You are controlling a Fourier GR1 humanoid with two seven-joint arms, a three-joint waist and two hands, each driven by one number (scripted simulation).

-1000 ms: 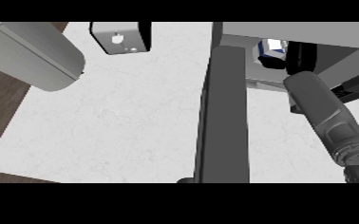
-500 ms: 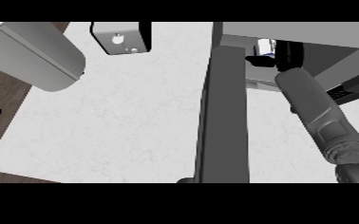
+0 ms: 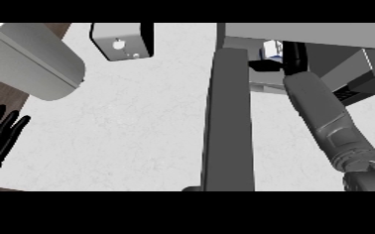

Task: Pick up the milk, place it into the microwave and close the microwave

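No legible writing appears. The milk (image 3: 273,49) sits inside the microwave (image 3: 293,32), beside its open door (image 3: 228,124), gripped by the curled right hand (image 3: 287,59). Left hand (image 3: 9,131): fingers spread, at left edge.

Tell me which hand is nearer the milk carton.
Right. The right hand reaches into the microwave, right beside the milk carton. The left hand rests at the view's left edge, far across the counter.
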